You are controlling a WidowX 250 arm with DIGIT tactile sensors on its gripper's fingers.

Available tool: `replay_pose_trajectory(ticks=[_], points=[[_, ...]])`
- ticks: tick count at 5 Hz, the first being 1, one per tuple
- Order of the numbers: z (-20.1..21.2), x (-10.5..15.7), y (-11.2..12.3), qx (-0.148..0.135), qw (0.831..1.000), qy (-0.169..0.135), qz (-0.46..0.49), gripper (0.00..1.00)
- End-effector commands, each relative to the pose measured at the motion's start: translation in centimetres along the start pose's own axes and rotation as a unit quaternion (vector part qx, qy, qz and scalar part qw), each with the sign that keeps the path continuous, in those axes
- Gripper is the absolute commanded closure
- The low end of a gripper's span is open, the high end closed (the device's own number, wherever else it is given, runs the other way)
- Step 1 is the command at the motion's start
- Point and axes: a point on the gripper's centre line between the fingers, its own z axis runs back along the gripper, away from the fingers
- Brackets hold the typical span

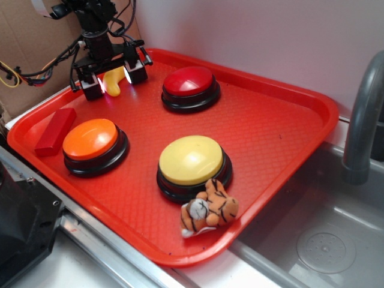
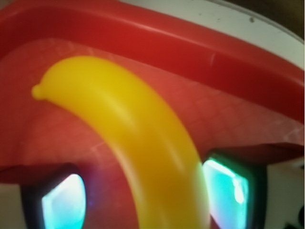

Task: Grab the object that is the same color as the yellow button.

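One yellow toy banana (image 2: 138, 143) sits between our gripper's (image 1: 114, 77) two lit fingers (image 1: 135, 72) at the tray's (image 1: 270, 129) back left corner; the jaws do not yet pinch it. It matches the one yellow button (image 1: 192, 159) near the front. Around us: three buttons in all, with one orange button (image 1: 91, 139) and one red button (image 1: 189, 81), plus one red block (image 1: 55, 131) and one plush tiger (image 1: 209, 210).

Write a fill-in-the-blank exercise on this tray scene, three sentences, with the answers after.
1. The gripper stands astride the yellow toy ____.
2. The plush tiger lies against the ____ button, near the tray's front edge.
3. The red block lies beside the ____ button, at the tray's left edge.

Missing words: banana; yellow; orange.
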Motion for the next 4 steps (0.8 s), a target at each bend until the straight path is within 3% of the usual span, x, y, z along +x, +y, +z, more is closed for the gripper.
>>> replay_pose_trajectory(ticks=[1,2,3,4], points=[[2.0,1.5,0.3,-0.024,0.999,-0.022,-0.012,1.00],[5.2,1.8,-0.2,-0.021,0.998,-0.022,-0.049,1.00],[9.8,0.9,-1.8,-0.018,0.991,-0.044,-0.123,1.00],[14.5,-2.7,-3.4,-0.048,0.970,-0.008,-0.239,1.00]])
